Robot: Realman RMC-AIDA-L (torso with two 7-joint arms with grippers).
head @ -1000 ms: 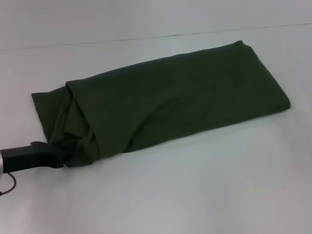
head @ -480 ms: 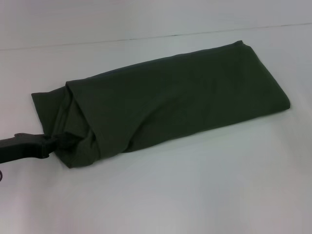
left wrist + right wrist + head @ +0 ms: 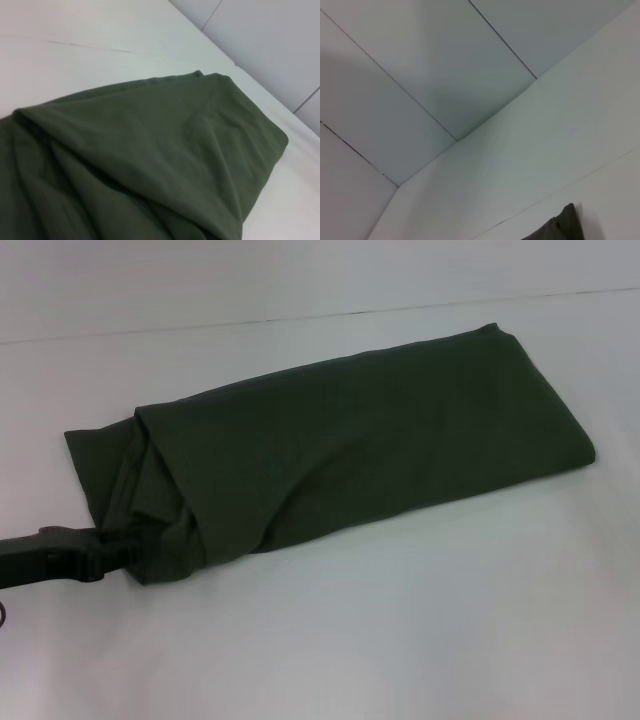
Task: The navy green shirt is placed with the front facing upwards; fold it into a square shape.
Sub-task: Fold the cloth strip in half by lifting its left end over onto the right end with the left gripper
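Note:
The navy green shirt [image 3: 380, 450] lies on the white table as a long folded band, running from near left to far right, with only plain green cloth showing. Its near-left end is rumpled and bunched. My left gripper [image 3: 115, 548] comes in low from the left edge and is just starting to open at that bunched corner, its fingertips buried in the cloth. The left wrist view is filled by the shirt's folds [image 3: 150, 150] stretching away to its far end. A small corner of the shirt [image 3: 560, 227] shows in the right wrist view. My right gripper is out of view.
The white table [image 3: 400, 640] extends around the shirt, with a seam line [image 3: 300, 318] across its far side. Wall panels [image 3: 445, 75] show beyond the table in the right wrist view.
My left gripper drew back to the left and up at the shirt's near-left corner, then came slightly right and down again. The bunched corner stayed where it was.

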